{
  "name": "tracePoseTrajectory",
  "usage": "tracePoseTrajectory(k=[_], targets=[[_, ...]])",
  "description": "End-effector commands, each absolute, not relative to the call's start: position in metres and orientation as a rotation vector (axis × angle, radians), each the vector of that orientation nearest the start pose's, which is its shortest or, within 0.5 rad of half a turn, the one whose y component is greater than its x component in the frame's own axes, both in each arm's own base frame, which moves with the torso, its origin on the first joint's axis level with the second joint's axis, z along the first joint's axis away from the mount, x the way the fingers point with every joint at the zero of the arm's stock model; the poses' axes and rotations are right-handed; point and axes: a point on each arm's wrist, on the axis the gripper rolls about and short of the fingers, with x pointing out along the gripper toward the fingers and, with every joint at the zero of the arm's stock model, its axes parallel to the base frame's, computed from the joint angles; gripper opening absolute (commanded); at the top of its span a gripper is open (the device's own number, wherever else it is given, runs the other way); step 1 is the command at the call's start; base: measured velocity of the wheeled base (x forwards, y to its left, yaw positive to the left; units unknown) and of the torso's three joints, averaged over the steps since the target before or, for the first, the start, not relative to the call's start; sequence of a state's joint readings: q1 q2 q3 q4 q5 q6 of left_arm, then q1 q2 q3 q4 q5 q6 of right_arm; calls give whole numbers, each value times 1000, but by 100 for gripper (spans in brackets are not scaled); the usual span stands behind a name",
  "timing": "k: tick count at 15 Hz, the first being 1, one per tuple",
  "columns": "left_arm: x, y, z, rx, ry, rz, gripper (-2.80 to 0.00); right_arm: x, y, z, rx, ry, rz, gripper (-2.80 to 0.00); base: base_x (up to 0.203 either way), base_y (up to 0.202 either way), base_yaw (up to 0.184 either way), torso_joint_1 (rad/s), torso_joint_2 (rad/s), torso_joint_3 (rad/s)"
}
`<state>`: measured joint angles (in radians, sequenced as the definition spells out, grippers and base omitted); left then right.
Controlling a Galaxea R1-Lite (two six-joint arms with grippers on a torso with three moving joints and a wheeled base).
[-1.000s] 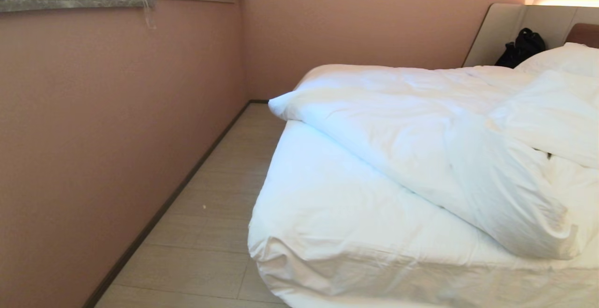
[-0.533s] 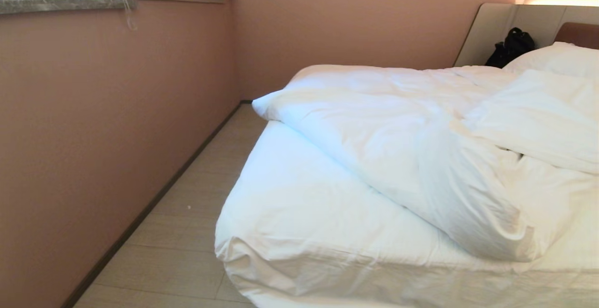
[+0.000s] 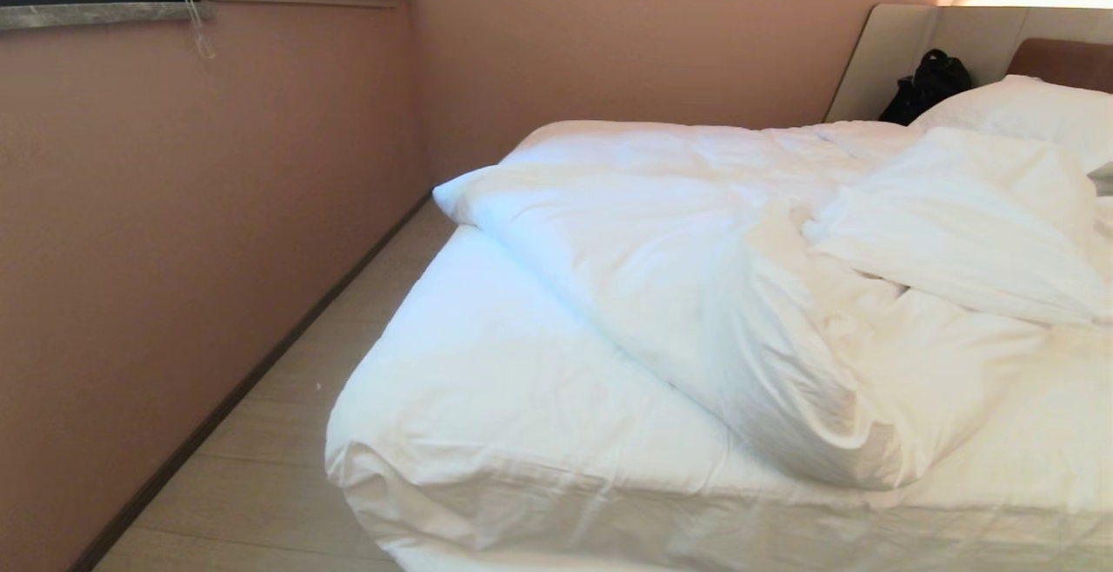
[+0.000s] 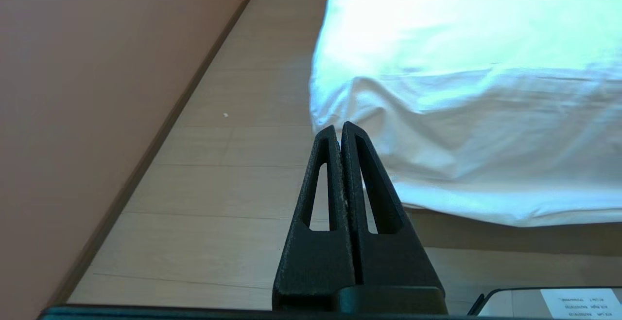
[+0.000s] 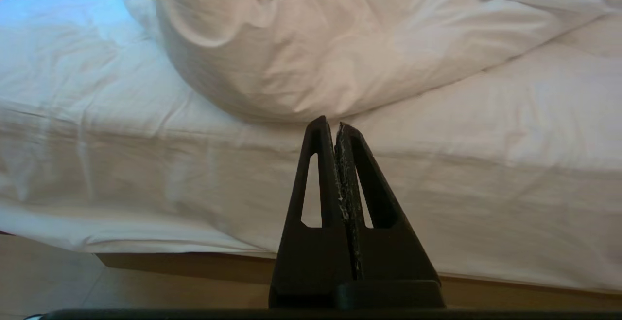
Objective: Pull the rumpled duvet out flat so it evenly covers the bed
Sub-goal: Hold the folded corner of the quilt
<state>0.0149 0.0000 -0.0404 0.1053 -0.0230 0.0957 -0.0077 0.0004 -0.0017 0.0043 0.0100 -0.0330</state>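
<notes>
**White Duvet Lies Bunched Across the Bed**

White and puffy, the rumpled duvet [image 3: 748, 294] sits heaped in a thick diagonal ridge across the bed [image 3: 487, 398], running from the far wall-side corner toward the near edge on the right. Its near end forms a fat rolled fold that stops short of the foot, leaving a broad stretch of fitted sheet [image 3: 522, 372] bare on the near left part of the mattress. Part of the cover is folded back on itself on the right side, lying on top of the ridge. A white pillow [image 3: 1026, 111] rests against the beige headboard [image 3: 896, 50], and a small black bag [image 3: 926, 85] (slumped in the corner) sits beside it at the head end.

Neither arm shows in the head view. The left gripper [image 4: 340, 133] hangs low by the near left corner of the bed, over the pale plank floor [image 4: 233, 179], its two black fingers pressed together with nothing between them. The right gripper [image 5: 334, 125] hangs in front of the foot of the bed, pointing toward the duvet's rolled end, apart from the cloth; its fingers likewise meet, holding nothing. The taupe base [image 5: 194, 261] shows under the hanging sheet. A pink wall [image 3: 217, 207] runs along the left side.
</notes>
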Motion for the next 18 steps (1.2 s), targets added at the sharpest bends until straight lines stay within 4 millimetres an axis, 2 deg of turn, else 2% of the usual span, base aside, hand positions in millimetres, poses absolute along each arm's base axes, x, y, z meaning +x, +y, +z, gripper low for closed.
tracePoseTrajectory(k=[1, 18], targets=[[-26, -1, 76, 94, 66, -9, -280, -23, 0, 76, -34, 1, 3, -280, 0, -197, -1, 2, -2, 3], [-26, -1, 76, 99, 66, -6, -280, -23, 0, 76, -34, 4, 3, -280, 0, -195, 0, 2, 2, 2]])
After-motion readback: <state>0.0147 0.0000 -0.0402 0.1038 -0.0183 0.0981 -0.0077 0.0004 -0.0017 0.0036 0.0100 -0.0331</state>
